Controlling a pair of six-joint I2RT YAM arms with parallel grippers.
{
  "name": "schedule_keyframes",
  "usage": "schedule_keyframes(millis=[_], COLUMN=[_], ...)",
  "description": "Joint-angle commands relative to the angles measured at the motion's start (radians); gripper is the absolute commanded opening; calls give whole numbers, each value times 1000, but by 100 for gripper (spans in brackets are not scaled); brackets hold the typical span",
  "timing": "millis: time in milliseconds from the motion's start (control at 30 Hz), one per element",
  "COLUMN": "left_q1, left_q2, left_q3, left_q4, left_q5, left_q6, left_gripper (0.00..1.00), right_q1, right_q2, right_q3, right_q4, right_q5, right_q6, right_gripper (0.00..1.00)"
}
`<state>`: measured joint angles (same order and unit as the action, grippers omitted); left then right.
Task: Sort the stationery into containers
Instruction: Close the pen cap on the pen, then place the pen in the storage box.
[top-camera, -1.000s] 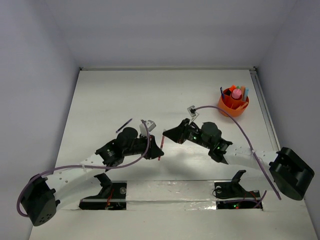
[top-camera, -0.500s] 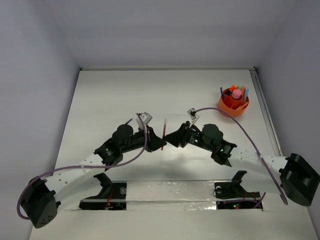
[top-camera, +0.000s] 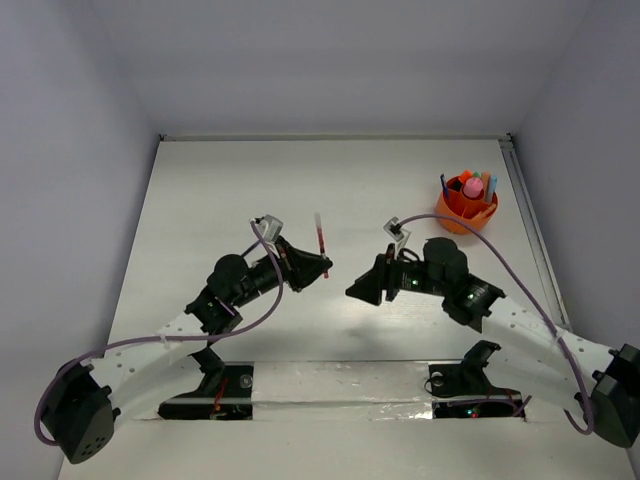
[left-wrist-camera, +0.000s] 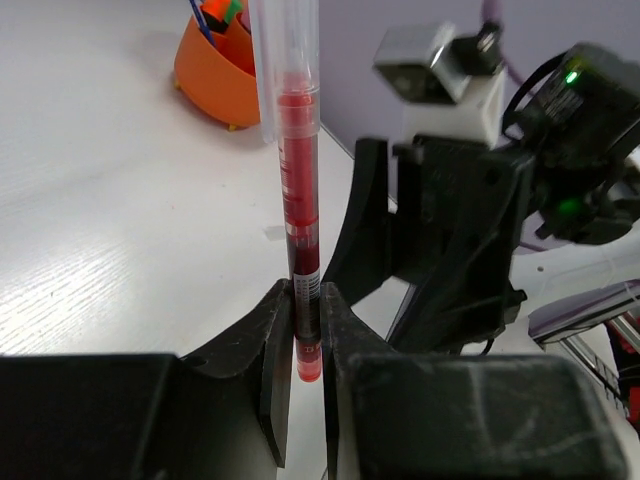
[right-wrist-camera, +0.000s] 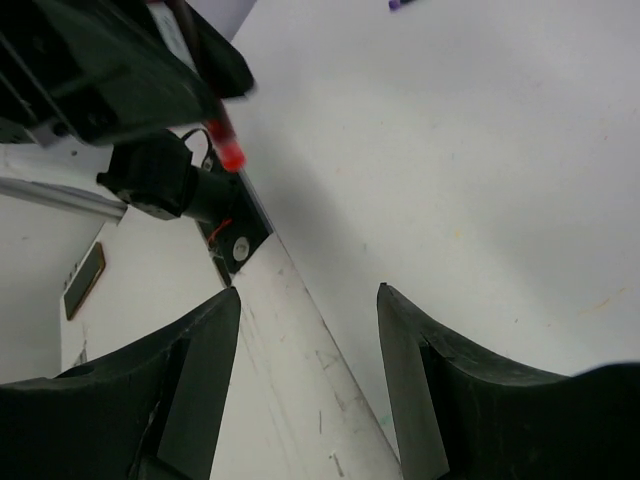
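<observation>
While the left gripper (left-wrist-camera: 305, 300) is clenched on the lower end of a thin red pen (left-wrist-camera: 298, 180), that pen stands almost upright between its fingers, its clear upper part rising out of the top of the left wrist view. From above, the pen sits just left of the centre of the white table (top-camera: 220, 190), lifted off the surface, its free end pointing toward 12 o'clock. The right gripper (right-wrist-camera: 305, 300) is released: its two dark fingers stand wide apart with only bare table between them. It hangs near the left gripper, at about 4 o'clock from the pen, the two apart and facing each other across a small gap. The orange holder (top-camera: 466, 207) stands well away at roughly 2 o'clock on the table, close to the right edge. Other stationery (top-camera: 478, 184) stands inside it: a pink rounded piece, an orange item, a light blue one and a dark thin pen leaning at its left rim.
</observation>
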<state>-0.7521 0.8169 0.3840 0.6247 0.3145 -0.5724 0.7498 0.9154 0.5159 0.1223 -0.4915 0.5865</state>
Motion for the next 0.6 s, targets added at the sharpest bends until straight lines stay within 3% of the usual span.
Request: schedule_keyframes(millis=[0, 267, 567], left_q1=[0, 0, 0], left_q2=[22, 57, 122], left_q3=[-16, -56, -36], left_q4=[110, 199, 270], left_q5=[55, 170, 245], left_q6=[-14, -17, -34], left_gripper=[0, 0, 0], right_q1=[-35, -58, -58], right_q2=[-35, 28, 166], right_q3=[119, 263, 343], right_q4=[-65, -49, 43], right_q5=[-29, -53, -117], right_q6=[-115, -169, -162], right_gripper=[63, 69, 68])
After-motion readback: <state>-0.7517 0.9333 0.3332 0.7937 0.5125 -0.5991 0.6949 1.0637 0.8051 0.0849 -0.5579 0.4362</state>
